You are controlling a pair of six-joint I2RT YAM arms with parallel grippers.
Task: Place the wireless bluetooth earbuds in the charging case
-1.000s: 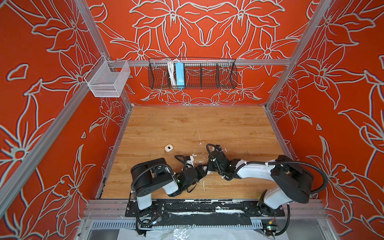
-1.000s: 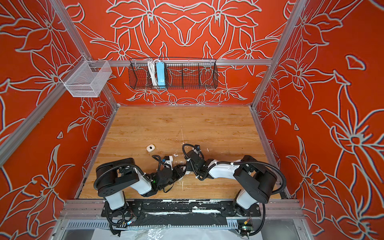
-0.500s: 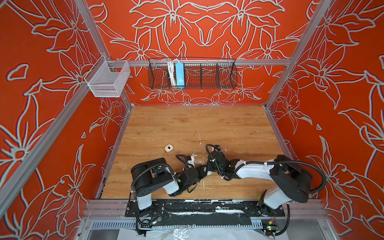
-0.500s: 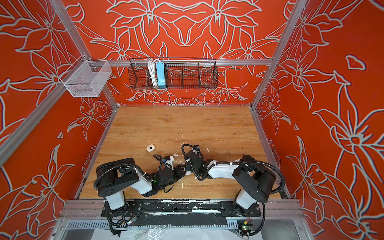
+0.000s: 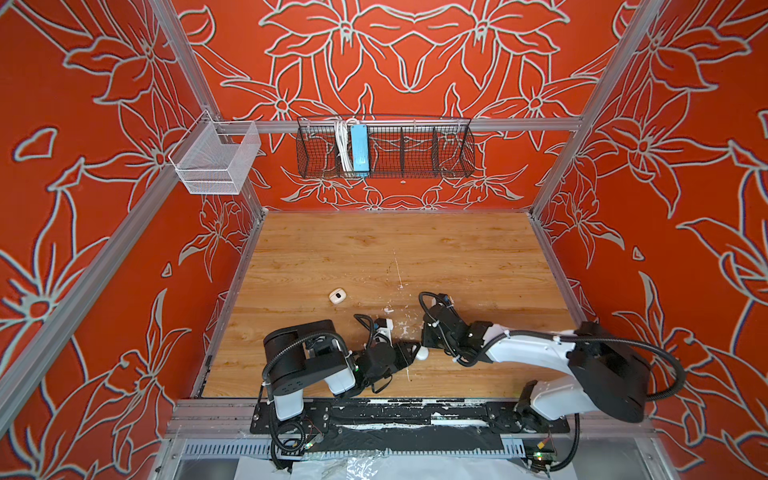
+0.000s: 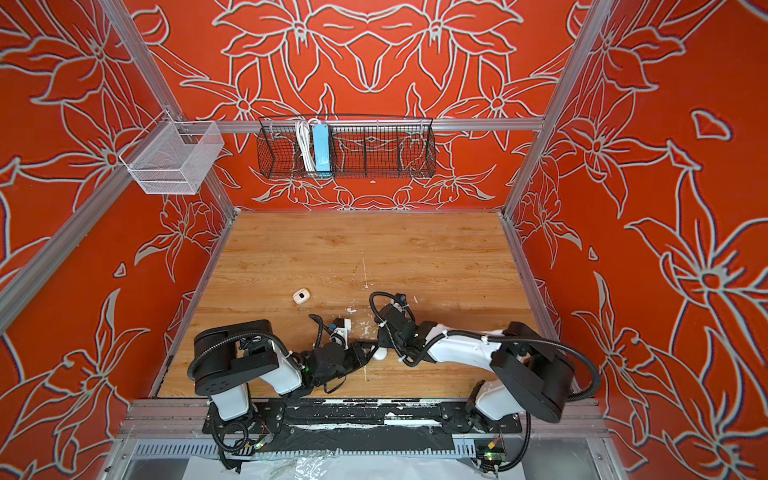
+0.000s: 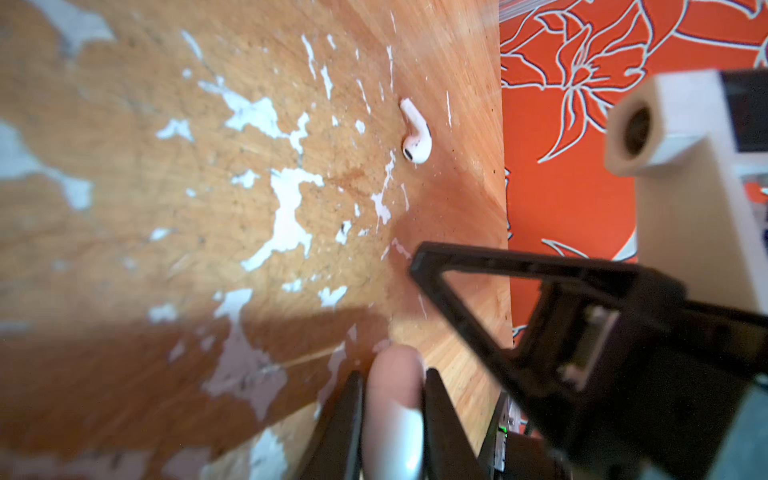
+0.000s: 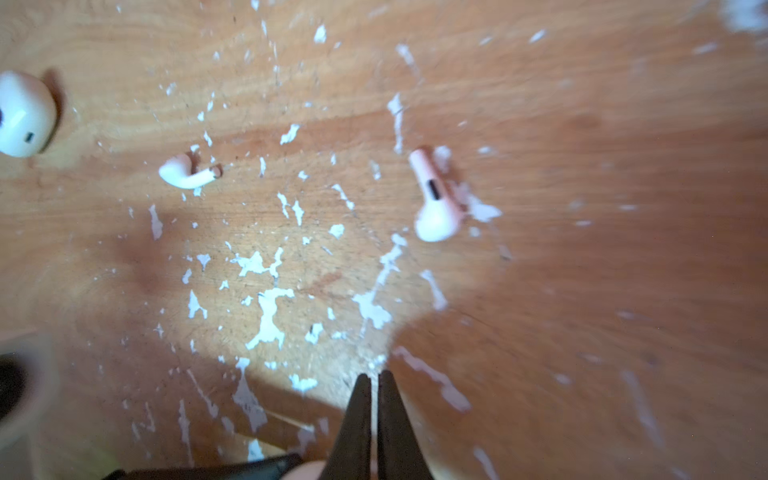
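First earbud and second earbud both lie loose on the wood table, outside the charging case. They are well apart from each other and a bit beyond the case, neither touching it, w/ white paint flecks scattered btwn and around them. The case is pinched by its sides in the left gripper, fingers clamped on it. Right gripper is closed on nothing, tips just beside the case. A second small white case sits well apart from the held case, toward back-left. Far beyond the case, on the back wall, hangs a black wire basket w/ a blue power strip, print too small to read. A white mesh basket hangs at the left corner.
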